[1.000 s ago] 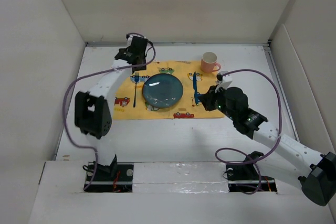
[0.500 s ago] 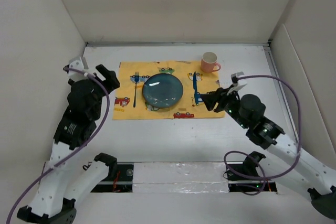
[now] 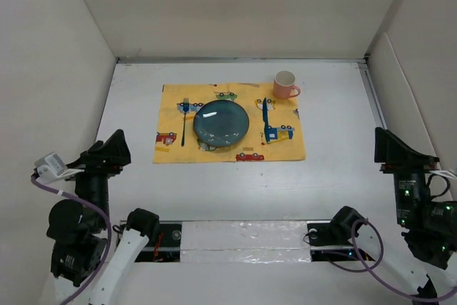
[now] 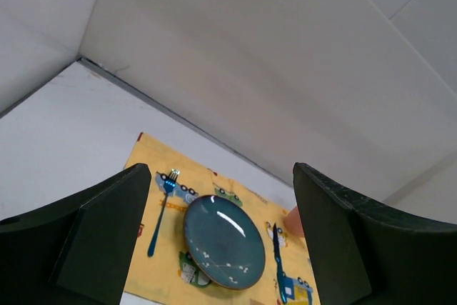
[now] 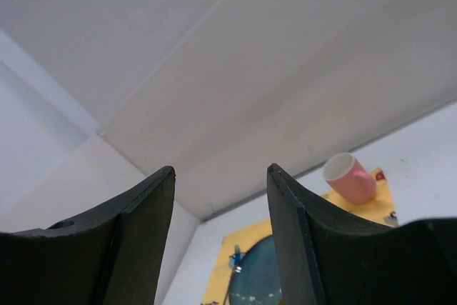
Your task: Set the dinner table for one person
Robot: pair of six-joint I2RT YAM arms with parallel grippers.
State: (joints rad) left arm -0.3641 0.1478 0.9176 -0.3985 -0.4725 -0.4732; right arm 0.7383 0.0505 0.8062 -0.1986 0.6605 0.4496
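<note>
Large, flat, matte white worktop (image 3: 335, 176), closed in by pale wall panels (image 3: 235, 12) on three sides and spanning the whole floor of the overhead view. Carries, towards the far middle, a yellow placemat (image 3: 171, 105) printed with small cartoon cars. Any lettering in those prints too small to read.

On the placemat:
- a dark blue-green plate (image 3: 221, 122) at the centre
- a blue fork (image 3: 184, 121) just to its left
- a blue utensil (image 3: 265, 116) just to its right, kind hard to tell from above
- a pink mug (image 3: 285, 84) at the far right corner, handle turned right

Over the near left corner of the worktop, well apart from the placemat, the left gripper (image 3: 107, 149): fingers spread wide, nothing held. Looks up the worktop in its wrist view, with fork, plate and blue utensil framed in the gap. Mug almost wholly hidden there behind the right finger (image 4: 343, 248).

By the near right edge, likewise well apart from the setting, the right gripper (image 3: 401, 149): fingers parted, empty. Takes in mostly wall panels in its wrist view. Mug and a corner of the placemat visible above its right-hand finger. Plate and fork cut off at the bottom edge, between the fingers.

Left arm (image 3: 78, 248) and right arm (image 3: 428, 233) cut off by the frame edges of the overhead view, purple cables (image 3: 371, 248) looping beside them.
</note>
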